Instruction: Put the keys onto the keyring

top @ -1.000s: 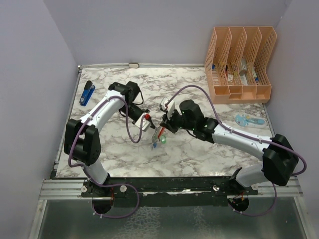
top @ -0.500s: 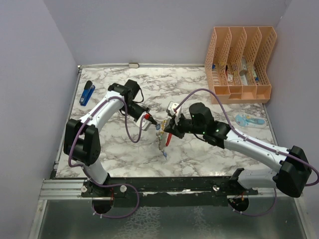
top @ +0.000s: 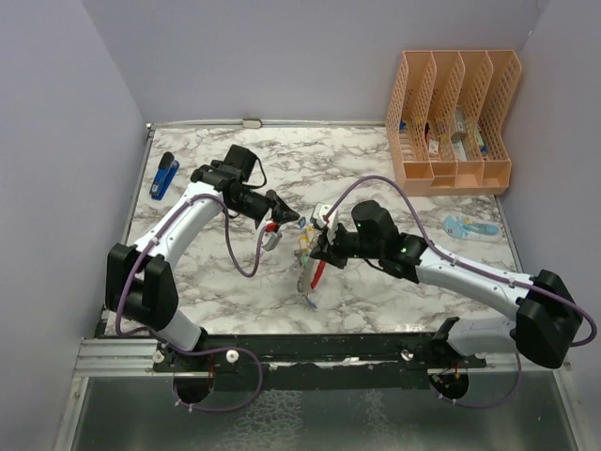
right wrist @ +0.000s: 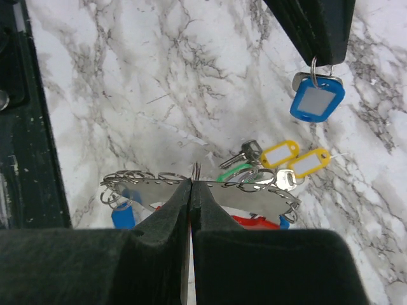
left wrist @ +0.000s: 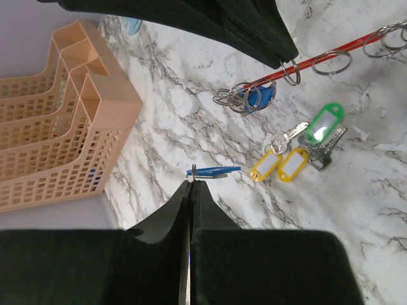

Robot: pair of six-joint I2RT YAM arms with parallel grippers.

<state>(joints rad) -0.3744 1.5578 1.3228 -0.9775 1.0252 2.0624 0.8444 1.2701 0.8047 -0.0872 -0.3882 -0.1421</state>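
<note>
Right wrist view: your right gripper (right wrist: 192,185) is clamped on the keyring (right wrist: 251,197) at lower centre; your left gripper (right wrist: 317,58) pinches a blue-tagged key (right wrist: 317,101) upper right; yellow-tagged keys (right wrist: 284,157) lie between.

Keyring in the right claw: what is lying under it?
On the table below the keyring: two yellow-tagged keys and a green-tagged one, partly covered by it. The right gripper hides anything directly behind its fingers.

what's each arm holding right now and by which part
The left fingers pinch the blue-tagged key by its small split ring, with the tag hanging below. The right fingers grip the keyring about midway along its length.
</note>
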